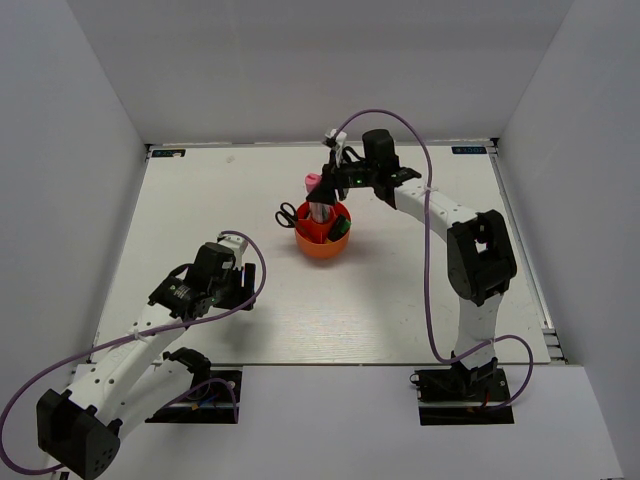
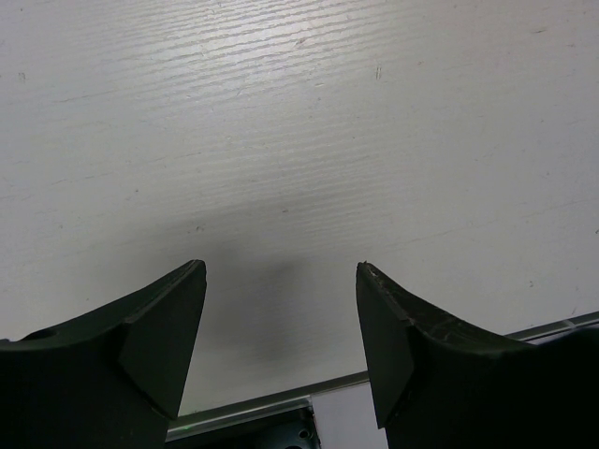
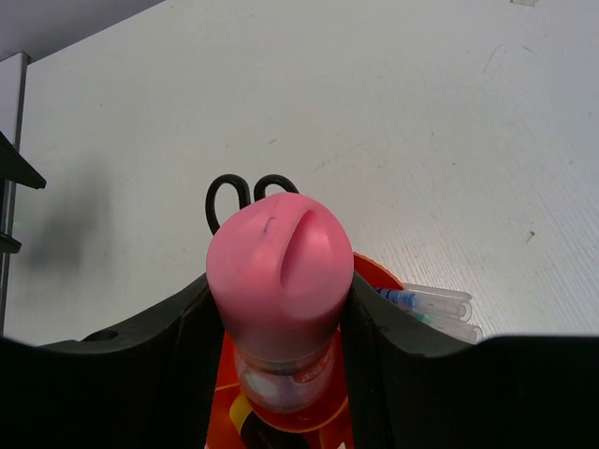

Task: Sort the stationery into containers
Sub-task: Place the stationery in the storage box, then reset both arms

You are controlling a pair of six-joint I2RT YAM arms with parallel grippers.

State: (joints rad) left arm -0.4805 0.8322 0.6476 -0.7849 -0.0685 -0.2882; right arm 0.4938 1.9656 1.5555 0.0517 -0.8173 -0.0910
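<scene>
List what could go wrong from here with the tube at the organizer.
1. The right hand grips the pink-capped clear tube just below its cap. If it is let go while tilted, it may lean or tip out of the red-orange organizer.
2. The black-handled scissors hang over the rim beside the tube, so a nudge could dislodge them.
</scene>
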